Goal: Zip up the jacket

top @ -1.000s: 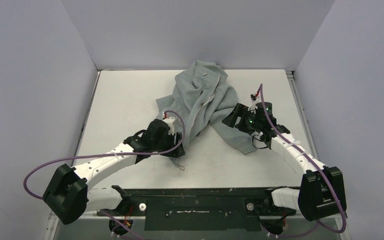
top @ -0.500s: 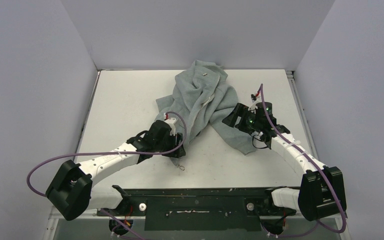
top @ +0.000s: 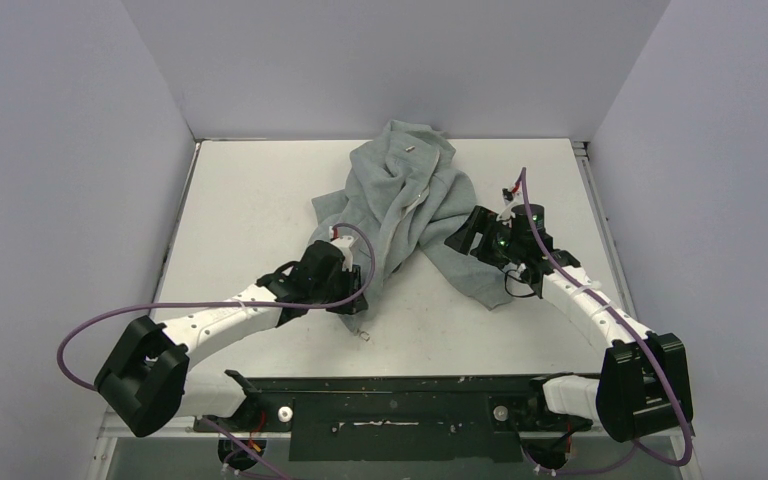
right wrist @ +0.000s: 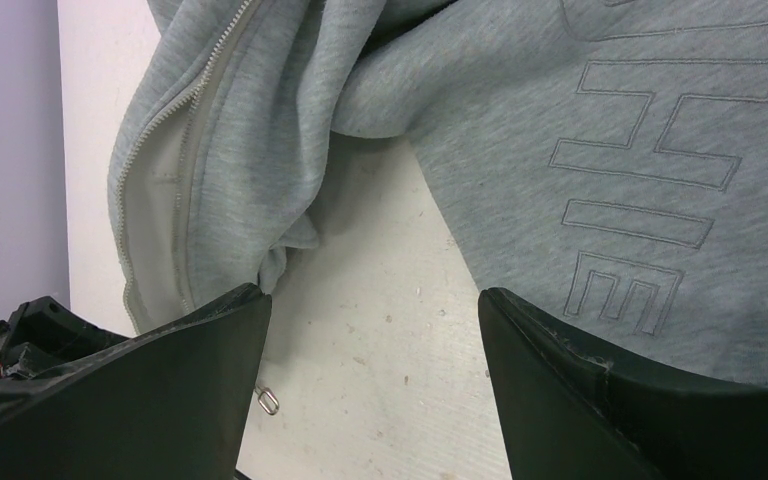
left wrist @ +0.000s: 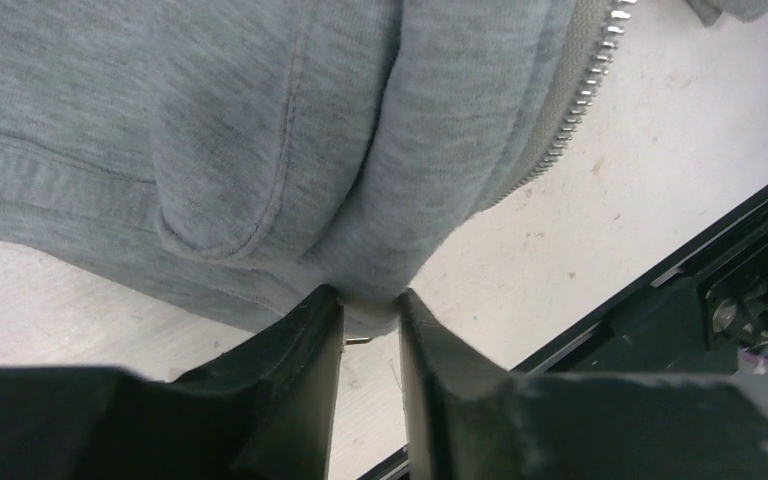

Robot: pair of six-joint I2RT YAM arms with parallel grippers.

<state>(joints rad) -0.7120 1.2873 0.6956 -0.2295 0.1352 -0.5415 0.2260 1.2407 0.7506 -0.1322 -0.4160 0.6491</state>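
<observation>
We find the jacket (top: 405, 200) crumpled in a heap on the bench (top: 250, 200), spread ahead of and between both grippers and reaching towards the back wall. The left gripper (top: 357, 300) sits at the heap's nearest corner. In its wrist view the two fingers (left wrist: 310, 350) are drawn close together with a thick fold of grey fabric (left wrist: 260, 150) beyond and between their tips, so we take it as not yet gripping the jacket. A line of zipper (left wrist: 580, 100) teeth runs along the cloth edge just beyond and to one side of that fold. The right gripper (top: 465, 240) hovers at the opposite edge of the heap, jaws spread wide and holding nothing. Between its fingers we see bare bench, with the zipper (right wrist: 175, 130) edge ahead of one finger and a flat panel of jacket (right wrist: 520, 120) stitched with outlined letters (right wrist: 650, 190) ahead of the other. A small metal ring (top: 363, 335) lies on the bench just behind the left gripper, clear of the cloth.
</observation>
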